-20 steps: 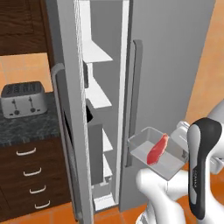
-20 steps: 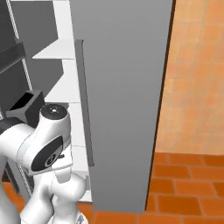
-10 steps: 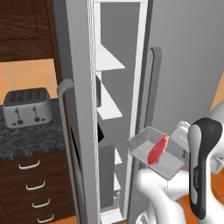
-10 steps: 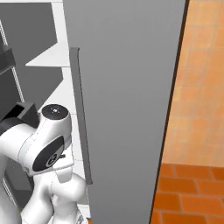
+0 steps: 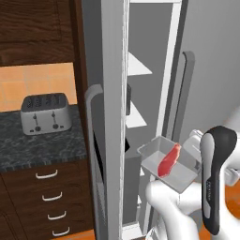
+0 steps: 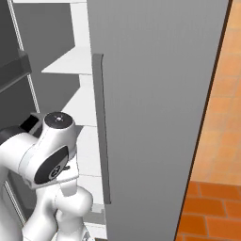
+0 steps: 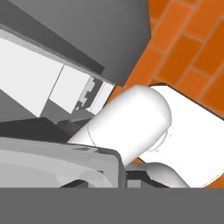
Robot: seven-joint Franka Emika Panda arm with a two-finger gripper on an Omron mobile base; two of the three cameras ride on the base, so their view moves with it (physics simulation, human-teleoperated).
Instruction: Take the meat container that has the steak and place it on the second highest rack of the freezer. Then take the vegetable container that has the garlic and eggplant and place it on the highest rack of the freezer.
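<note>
Left base view, nearest the camera: the white arm rose from the lower right, and the clear meat container [image 5: 169, 164] was carried in the air in front of it, just outside the open freezer [image 5: 140, 117]. The steak [image 5: 168, 160] lay crosswise inside the container, tilted with its upper end toward the arm. The gripper [image 5: 197, 154] sat at the container's right edge, largely hidden behind the dark forearm link; whether its fingers were spread or clamped on the rim could not be told from any view, though the container hung level with nothing else under it.

Hand view: a grey translucent corner of the container [image 7: 57, 164] filled the lower left, with orange brick floor [image 7: 192, 48] beyond and a stepped white and grey edge of the freezer at upper left.

Farther in, left base view: the freezer door [image 5: 105, 122] stood open at left with its long vertical bar handle [image 5: 96, 159]; thin white shelves [image 5: 138, 68] were stacked in the narrow interior, above the height of the container. Right base view: a closed grey door panel [image 6: 150, 108] with a bar handle, white shelves to its left.

Farthest, left base view: a silver toaster [image 5: 46, 112] stood on a dark speckled counter [image 5: 37, 147] over wooden drawers [image 5: 47, 197].
</note>
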